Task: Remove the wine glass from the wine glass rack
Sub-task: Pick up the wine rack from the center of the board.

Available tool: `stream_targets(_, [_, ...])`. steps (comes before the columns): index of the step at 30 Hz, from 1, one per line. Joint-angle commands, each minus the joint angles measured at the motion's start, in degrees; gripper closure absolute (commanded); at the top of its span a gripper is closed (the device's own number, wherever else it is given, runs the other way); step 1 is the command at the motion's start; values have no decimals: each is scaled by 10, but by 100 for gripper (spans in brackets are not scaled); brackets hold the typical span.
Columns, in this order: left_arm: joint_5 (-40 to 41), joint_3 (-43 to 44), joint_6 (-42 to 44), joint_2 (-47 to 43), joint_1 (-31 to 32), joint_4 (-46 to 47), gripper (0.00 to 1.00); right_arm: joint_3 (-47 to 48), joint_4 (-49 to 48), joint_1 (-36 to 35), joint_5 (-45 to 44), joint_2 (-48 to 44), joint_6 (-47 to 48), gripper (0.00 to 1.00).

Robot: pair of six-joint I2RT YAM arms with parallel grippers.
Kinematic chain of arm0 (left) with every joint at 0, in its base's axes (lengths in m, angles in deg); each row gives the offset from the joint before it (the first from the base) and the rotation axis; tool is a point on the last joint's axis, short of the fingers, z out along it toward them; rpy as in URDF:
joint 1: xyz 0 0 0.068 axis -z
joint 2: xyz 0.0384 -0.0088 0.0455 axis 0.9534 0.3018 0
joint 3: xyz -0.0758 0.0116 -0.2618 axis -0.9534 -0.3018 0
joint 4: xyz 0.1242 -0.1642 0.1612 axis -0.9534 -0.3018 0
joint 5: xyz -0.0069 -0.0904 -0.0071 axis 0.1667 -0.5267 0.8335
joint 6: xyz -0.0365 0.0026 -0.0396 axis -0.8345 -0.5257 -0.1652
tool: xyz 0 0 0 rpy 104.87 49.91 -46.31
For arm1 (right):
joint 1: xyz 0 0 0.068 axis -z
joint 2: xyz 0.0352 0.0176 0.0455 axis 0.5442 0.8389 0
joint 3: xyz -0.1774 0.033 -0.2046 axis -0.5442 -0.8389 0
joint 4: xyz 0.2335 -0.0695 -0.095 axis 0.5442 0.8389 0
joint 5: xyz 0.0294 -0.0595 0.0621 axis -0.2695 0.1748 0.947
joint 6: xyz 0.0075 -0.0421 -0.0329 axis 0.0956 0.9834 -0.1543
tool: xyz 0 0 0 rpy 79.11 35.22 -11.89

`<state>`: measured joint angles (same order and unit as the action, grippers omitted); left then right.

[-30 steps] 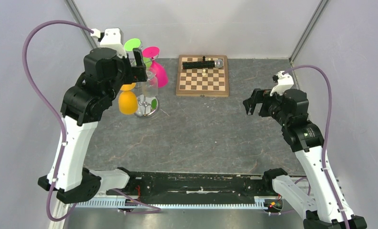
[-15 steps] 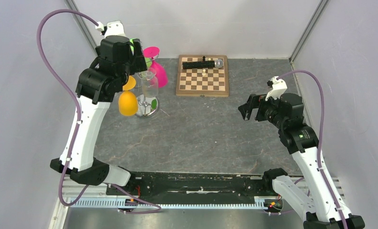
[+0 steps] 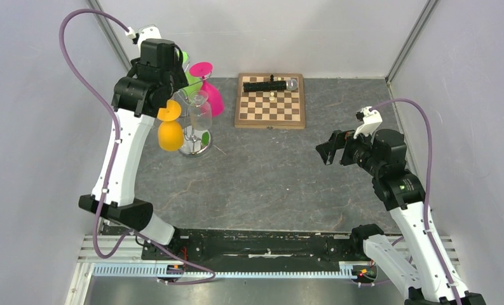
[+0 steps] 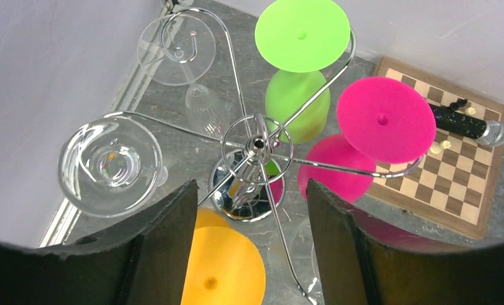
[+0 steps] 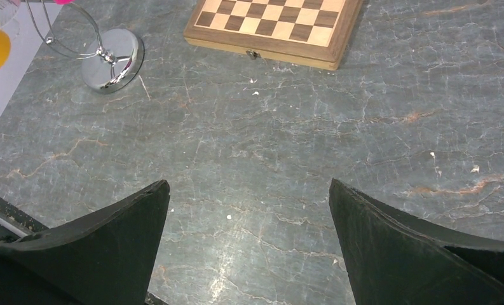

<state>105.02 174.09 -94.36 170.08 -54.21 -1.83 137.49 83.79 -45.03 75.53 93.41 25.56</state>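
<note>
Your left gripper [image 4: 250, 187] hangs open right above the wine glass rack [image 4: 257, 143]. Its two dark fingers [image 4: 173, 222] are spread to either side of the rack's top ring and touch nothing. Your right gripper [image 5: 248, 184] is open as well, over bare table [image 5: 300, 127], well apart from the rack.

The rack stands at the far left of the table, near the side wall and to the left of the wooden chessboard [image 4: 452, 184]. It is shiny silver wire: a thin stem rises from a round mirrored base, and curled arms fan out from the small ring at the top.

Glasses hang upside down from those arms with their flat feet up:
- a green glass [image 4: 302, 32]
- a pink glass [image 4: 386, 119]
- an orange glass [image 4: 224, 267]
- a clear glass [image 4: 109, 166] on the wall side
- a second clear glass [image 4: 176, 47] further back
</note>
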Motion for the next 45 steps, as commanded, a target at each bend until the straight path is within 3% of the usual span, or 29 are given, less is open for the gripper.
stream_targets(1, [1, 43, -22, 28, -6, -1, 32, -1, -21, -2, 11, -8, 8, 1])
stream_targets(10, [13, 112, -5, 96, -7, -32, 41, -16, -30, -5, 23, -17, 6, 1])
stream_targets(24, [25, 115, 15, 111, -15, -36, 58, -20, -34, -6, 28, -20, 3, 1])
stream_targets(37, [15, 125, 23, 127, -33, -37, 65, -20, -36, -6, 34, -16, 3, 1])
stream_targets(45, [13, 126, 28, 129, -37, -36, 81, -22, -38, -6, 34, -15, 1, 1])
